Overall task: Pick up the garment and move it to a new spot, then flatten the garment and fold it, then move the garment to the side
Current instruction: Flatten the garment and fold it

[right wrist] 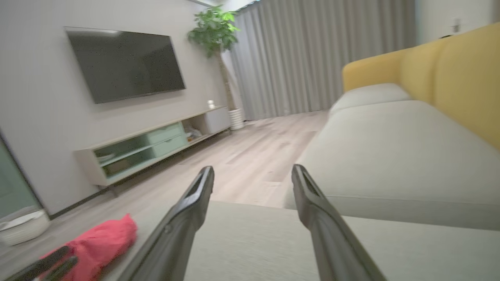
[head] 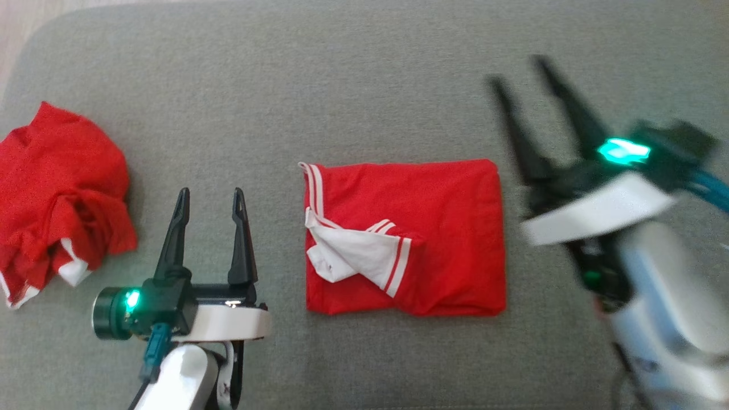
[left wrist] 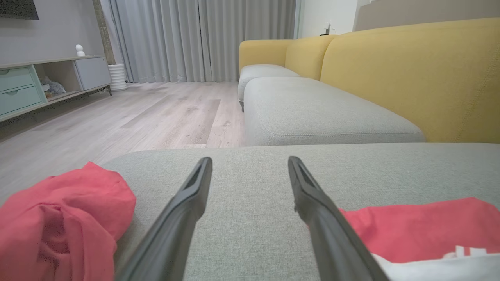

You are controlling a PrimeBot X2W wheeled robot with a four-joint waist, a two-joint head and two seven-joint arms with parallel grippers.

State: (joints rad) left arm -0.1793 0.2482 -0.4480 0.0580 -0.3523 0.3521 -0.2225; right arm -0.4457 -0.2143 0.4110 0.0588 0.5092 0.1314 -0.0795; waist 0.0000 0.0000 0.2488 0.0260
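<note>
Though both open, two grippers [head: 210, 193] [head: 517, 69], two red garments [head: 450, 228] [head: 57, 182].

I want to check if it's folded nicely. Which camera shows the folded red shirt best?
The head view. It looks down on the whole folded red shirt, flat, white trim on top. The left wrist view catches just one edge of it, lower right. The right wrist view faces the room beyond.
</note>
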